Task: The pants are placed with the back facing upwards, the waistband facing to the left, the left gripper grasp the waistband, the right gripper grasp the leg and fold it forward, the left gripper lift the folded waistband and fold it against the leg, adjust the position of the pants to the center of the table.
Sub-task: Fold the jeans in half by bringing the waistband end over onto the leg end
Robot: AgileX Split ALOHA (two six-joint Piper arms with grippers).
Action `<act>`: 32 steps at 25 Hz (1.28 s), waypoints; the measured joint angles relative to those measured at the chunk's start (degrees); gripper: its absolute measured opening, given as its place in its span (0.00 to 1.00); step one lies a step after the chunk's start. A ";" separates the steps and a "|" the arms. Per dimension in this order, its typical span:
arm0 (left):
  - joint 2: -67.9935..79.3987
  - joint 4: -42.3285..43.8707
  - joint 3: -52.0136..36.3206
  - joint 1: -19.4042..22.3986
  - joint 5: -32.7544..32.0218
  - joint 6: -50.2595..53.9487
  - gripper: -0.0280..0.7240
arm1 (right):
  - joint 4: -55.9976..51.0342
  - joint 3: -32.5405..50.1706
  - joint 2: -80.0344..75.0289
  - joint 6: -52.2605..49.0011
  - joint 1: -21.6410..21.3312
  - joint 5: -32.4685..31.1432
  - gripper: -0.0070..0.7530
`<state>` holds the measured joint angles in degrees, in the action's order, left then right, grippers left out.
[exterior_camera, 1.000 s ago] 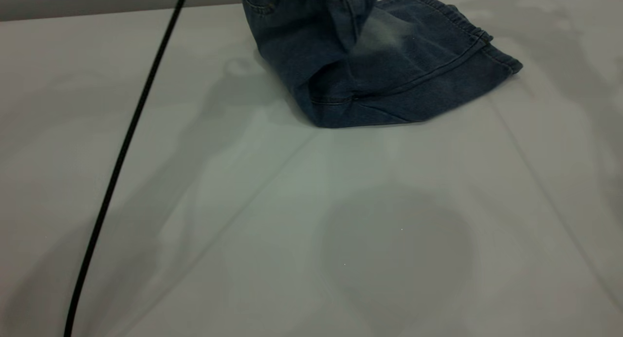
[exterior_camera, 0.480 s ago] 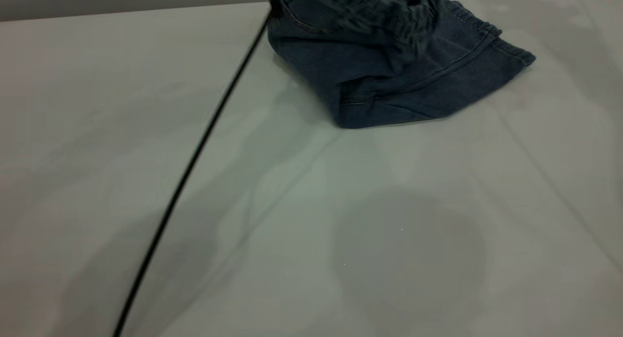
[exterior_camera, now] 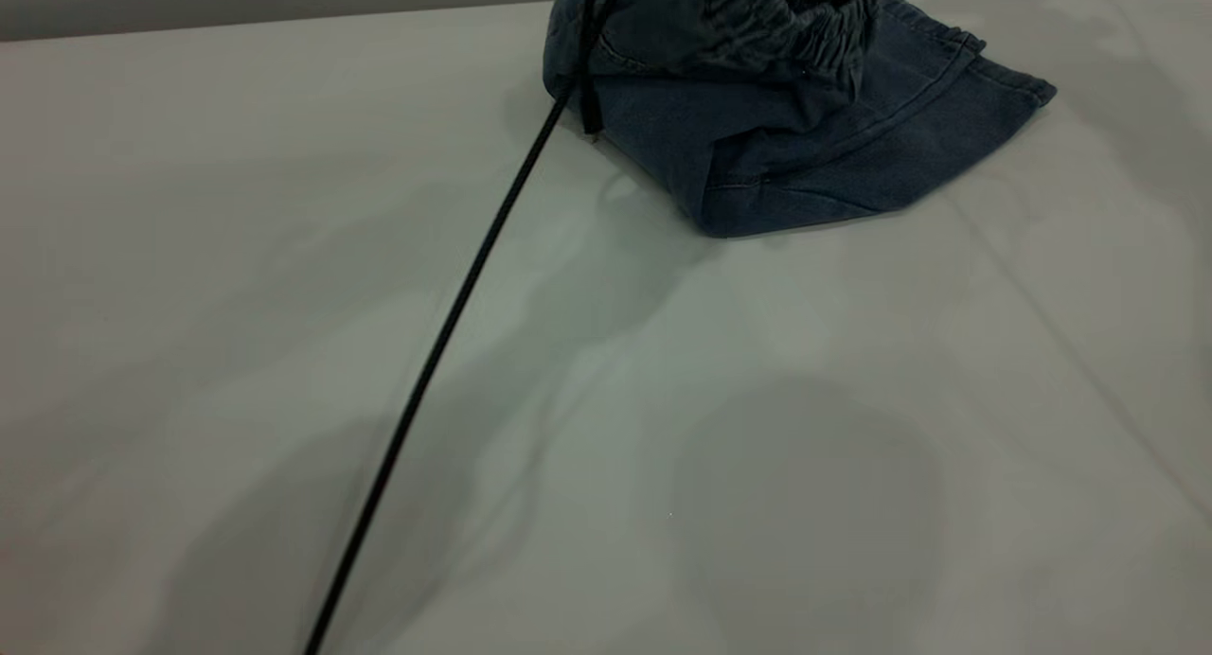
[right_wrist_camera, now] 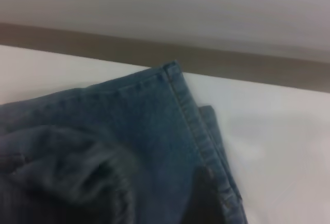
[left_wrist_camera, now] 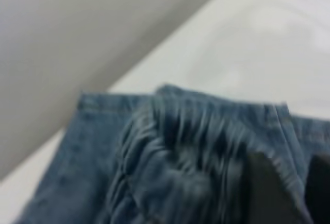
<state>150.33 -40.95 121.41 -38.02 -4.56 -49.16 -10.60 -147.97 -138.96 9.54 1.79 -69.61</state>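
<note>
Pale grey table (exterior_camera: pixel 284 257) filled nearly all of the exterior view, with a darker wall strip along its far edge. Pants (exterior_camera: pixel 805 153) sat bunched and folded at the far side, right of centre, close to that far edge. Waistband (exterior_camera: pixel 795 30) was raised and draped over the folded denim, its ruched elastic facing the camera; a dark shape touched its top at the frame's upper edge, too cropped to identify. A stitched hem ran out to the pile's right corner, flat on the surface. Black cable (exterior_camera: pixel 445 333) slanted from the near edge up to the pile's left side, crossing the denim there. Wide open room lay near, left and right of the pile; little room behind it.

Left wrist view: left gripper (left_wrist_camera: pixel 289 188) showed as dark blurred fingers pressed into the gathered waistband (left_wrist_camera: pixel 191 147), closed on it. Bare table and the wall edge lay beyond the cloth.

Right wrist view: a straight stitched hem edge of the pants (right_wrist_camera: pixel 154 131) ended at a corner reaching the table's far edge, bare surface beside it. Right gripper showed only as a dark blurred finger over the denim by the hem, so its state could not be told
</note>
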 joint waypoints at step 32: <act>-6.31 36.71 0.00 1.99 -40.47 35.50 0.78 | -2.67 -5.11 7.40 1.75 -0.05 -0.42 0.64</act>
<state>144.02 -4.24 121.41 -36.02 -45.03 -13.66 -13.27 -153.08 -131.57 11.29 1.75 -70.03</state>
